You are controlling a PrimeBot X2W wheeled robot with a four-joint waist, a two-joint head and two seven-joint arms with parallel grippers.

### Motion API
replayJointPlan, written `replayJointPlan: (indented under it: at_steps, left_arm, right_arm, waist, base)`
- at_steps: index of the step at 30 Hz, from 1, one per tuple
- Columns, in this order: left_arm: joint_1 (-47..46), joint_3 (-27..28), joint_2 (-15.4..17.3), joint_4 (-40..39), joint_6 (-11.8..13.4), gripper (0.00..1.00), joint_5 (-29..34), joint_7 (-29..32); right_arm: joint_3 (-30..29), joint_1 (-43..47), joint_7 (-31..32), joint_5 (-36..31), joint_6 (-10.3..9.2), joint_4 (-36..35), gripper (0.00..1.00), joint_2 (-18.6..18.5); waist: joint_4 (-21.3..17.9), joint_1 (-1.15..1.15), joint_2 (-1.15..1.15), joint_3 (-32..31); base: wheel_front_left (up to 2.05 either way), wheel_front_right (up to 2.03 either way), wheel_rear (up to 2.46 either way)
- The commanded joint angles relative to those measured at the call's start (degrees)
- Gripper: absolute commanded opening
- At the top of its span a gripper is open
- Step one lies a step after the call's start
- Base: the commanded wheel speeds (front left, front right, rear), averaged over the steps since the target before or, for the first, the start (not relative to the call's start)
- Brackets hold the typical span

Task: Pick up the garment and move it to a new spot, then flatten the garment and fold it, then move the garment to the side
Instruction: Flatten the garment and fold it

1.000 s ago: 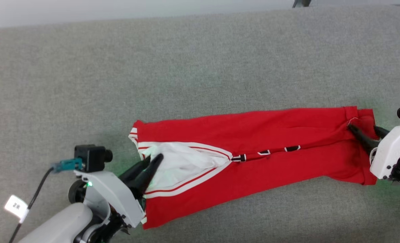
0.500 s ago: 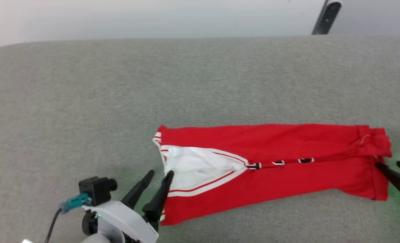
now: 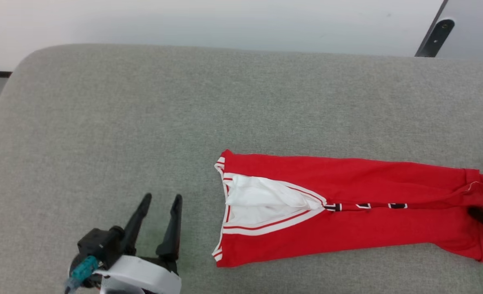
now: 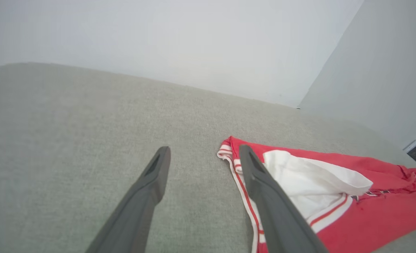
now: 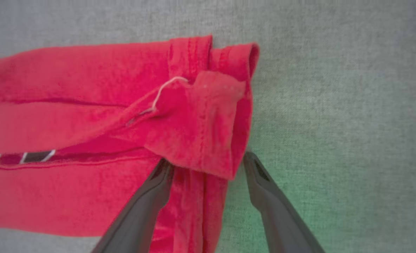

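- Red thin jersey, the garment (image 3: 347, 237) — we judge it light, limp and slippery.
- We'd pinch it at the corners; left gripper (image 3: 162, 198) and right gripper (image 5: 208, 160) both spread wide — empty.

The garment (image 3: 347, 228) runs past the head view's right edge, its far hem cut off. There the right gripper (image 5: 208, 160) shows as one dark sliver. The numerals (image 3: 364, 206) are folded into the crease, unreadable. The left gripper (image 3: 162, 198) loses its base below the bottom edge. In the left wrist view a finger (image 4: 264, 189) covers part of the trim (image 4: 226, 153). In the right wrist view the hem flap (image 5: 211, 140) hides whether a fingertip (image 5: 160, 179) touches cloth.
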Motion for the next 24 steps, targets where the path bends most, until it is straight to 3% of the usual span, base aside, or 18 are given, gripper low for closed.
replayJointPlan:
  at_steps: [1,9,17,19,20,24]
  left_arm:
    - [0.71,1.02,-0.63,-0.48,-0.02,1.00,2.37,-0.21]
    - [2.10,5.37,-5.22,-0.58,-1.61,1.00,14.94,-0.14]
    - [2.00,8.66,-9.89,3.66,-4.15,1.00,20.97,-0.14]
    - [2.09,9.78,-10.76,4.23,-4.92,1.00,21.92,-0.14]
    - [2.04,10.49,-11.22,4.13,-5.35,1.00,22.47,-0.14]
    - [2.35,12.70,-12.57,4.56,-7.26,1.00,24.06,-0.14]
  right_arm:
    - [-0.41,-0.89,0.94,-0.85,-0.08,1.14,1.00,0.97]
    - [-1.33,-5.55,7.17,-5.48,-0.08,8.28,1.00,5.39]
    - [-1.40,-5.02,8.34,-8.63,-0.03,12.11,1.00,10.33]
    - [-1.44,-4.79,8.39,-8.99,-0.01,12.06,0.44,10.93]
    - [-1.52,-4.75,8.39,-9.18,0.12,11.95,0.00,11.12]
    - [-1.89,-4.33,8.15,-9.43,0.12,11.44,0.00,11.04]
  waist:
    - [0.45,0.00,0.00,-0.07]
    - [1.06,0.00,0.00,0.69]
    - [1.58,0.00,0.00,2.04]
    - [1.54,0.00,0.00,2.10]
    - [1.50,0.00,0.00,2.11]
    - [1.43,0.00,0.00,2.07]
  base:
    - [0.00,0.00,0.00]
    - [0.00,0.00,0.00]
    - [0.00,0.00,0.00]
    - [0.00,0.00,0.00]
    - [0.00,0.00,0.00]
    - [0.00,0.00,0.00]
